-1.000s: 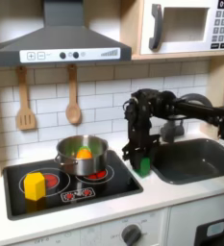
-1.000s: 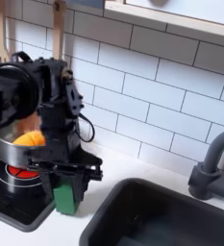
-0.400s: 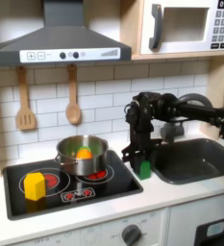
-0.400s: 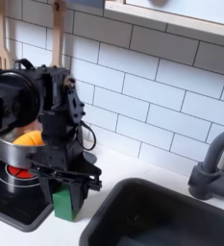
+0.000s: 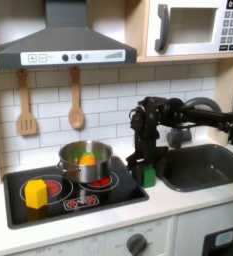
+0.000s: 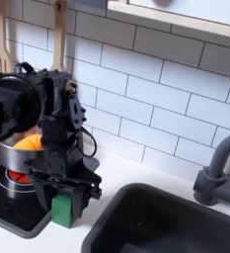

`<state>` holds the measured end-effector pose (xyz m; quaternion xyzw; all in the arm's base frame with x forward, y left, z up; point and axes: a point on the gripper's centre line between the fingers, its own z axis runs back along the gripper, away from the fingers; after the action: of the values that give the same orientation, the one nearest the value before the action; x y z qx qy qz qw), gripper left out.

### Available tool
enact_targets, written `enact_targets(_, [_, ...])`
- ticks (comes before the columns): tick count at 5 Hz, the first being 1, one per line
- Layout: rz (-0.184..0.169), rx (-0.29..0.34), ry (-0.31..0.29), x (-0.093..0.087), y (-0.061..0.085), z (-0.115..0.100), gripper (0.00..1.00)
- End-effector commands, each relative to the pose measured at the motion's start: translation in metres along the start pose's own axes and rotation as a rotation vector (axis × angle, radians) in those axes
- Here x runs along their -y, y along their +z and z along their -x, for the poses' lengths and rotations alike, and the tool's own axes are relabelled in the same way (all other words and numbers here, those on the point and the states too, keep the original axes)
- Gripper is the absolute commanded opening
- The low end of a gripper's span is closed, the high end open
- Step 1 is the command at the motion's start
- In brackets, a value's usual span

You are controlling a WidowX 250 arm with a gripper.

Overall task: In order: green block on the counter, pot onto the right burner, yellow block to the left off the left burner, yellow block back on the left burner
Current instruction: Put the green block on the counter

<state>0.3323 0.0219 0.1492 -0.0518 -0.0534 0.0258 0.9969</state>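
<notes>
The gripper (image 5: 144, 172) points down over the strip of counter (image 5: 178, 205) between the black cooktop (image 5: 73, 195) and the dark sink (image 5: 203, 165), its two black fingers (image 6: 76, 198) open on either side of the green block (image 6: 62, 209). In the second exterior view the block sits low between the fingers, at or just above the worktop beside the cooktop's right edge; whether it touches the surface cannot be told. In the first exterior view the green block (image 5: 147, 176) shows just off the cooktop's right edge, near the sink's left rim. The black arm (image 5: 188, 115) reaches in from the first exterior view's right, above the sink. The silver pot (image 5: 85, 163) stands on the cooktop's back right burner, close to the gripper, with orange and green toy food (image 5: 85, 158) inside it. The yellow block (image 5: 35, 192) rests on the left burner near the cooktop's front left corner, well apart from the gripper. On the tiled wall behind the cooktop hang a wooden spatula (image 5: 25, 105) and a wooden spoon (image 5: 76, 103), beneath the grey range hood (image 5: 63, 40).
</notes>
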Motion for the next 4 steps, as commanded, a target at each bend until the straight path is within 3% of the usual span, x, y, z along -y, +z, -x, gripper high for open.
enact_targets(1, [0.002,0.003,-0.005,0.002,0.001,0.000,1.00])
enact_targets(2, [0.008,0.011,0.006,0.003,0.005,-0.002,1.00])
enact_targets(3, [0.060,0.013,0.031,0.004,0.014,-0.004,1.00])
enact_targets(4, [0.074,0.031,0.017,0.012,0.026,-0.006,1.00])
